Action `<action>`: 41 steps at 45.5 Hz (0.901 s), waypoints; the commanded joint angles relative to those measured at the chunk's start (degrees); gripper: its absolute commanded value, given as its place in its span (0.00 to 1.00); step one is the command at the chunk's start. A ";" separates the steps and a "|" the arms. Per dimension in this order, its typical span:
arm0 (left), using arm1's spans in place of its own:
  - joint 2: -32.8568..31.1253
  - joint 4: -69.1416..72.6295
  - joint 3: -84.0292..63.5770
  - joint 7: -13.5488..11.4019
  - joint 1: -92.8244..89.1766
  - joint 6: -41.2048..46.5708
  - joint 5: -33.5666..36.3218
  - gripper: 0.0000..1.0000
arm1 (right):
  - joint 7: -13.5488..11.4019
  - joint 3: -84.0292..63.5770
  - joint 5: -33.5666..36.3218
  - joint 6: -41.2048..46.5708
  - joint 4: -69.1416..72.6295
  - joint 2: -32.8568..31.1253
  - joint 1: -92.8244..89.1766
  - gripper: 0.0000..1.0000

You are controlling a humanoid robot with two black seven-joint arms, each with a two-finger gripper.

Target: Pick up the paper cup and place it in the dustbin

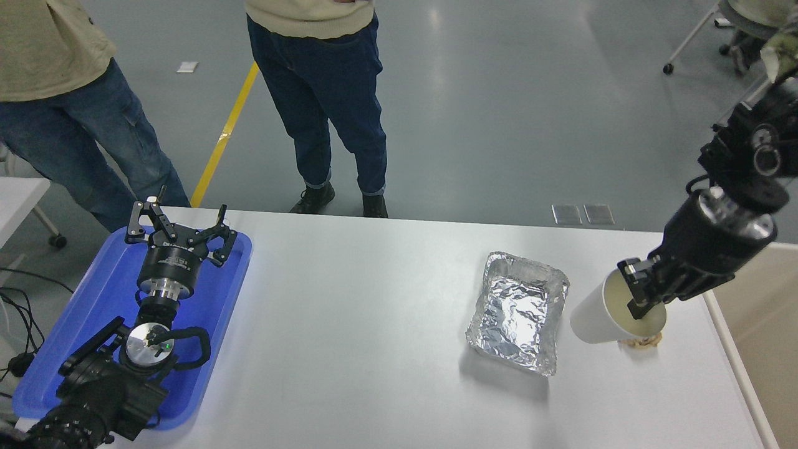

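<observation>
- Black left gripper (177, 232), parked with its fingers spread and empty, hangs over the blue tray (106, 293) at the near left.
- Thin paper is what the cup (598, 315) is made of: by my judgement it is light, easily crushed, and stiffest at the rolled rim.
- The cup is tilted, mouth toward the camera, and appears lifted off the table (374, 312), between the foil tray (517, 315) and the table's right edge; a tan scrap (642, 342) shows just under it.
- The right gripper (642, 293) is closed on the cup's rim, one finger inside the mouth, the other against the outer wall, I think.
- A rim pinch suits so light a thing; squeezing harder would likely buckle the wall, and a quick swing could let it pivot.
- The bin (757, 324) lies just past the table's right edge, only partly in view, and the cup is not yet over it.
- Two people stand at the far side.
</observation>
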 commanded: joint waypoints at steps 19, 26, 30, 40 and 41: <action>0.00 0.07 -0.06 -0.09 0.03 0.04 -0.06 1.00 | -0.43 -6.44 -2.94 0.11 2.75 1.10 9.10 0.00; 0.00 -0.02 -0.06 -0.09 0.04 0.04 -0.06 1.00 | -0.43 -7.06 -14.54 0.11 -0.50 -5.49 5.32 0.00; 0.00 0.07 -0.06 0.00 0.04 0.04 -0.06 1.00 | -0.34 -7.67 -18.06 0.11 -3.57 -9.97 3.12 0.00; 0.00 0.07 -0.06 0.00 -0.05 0.04 -0.06 1.00 | 0.01 -5.48 -24.82 0.11 -15.34 -19.46 -5.05 0.00; 0.00 -0.02 -0.06 -0.09 -0.05 0.04 -0.06 1.00 | 0.09 -3.82 -27.71 0.11 -18.14 -22.00 -7.32 0.00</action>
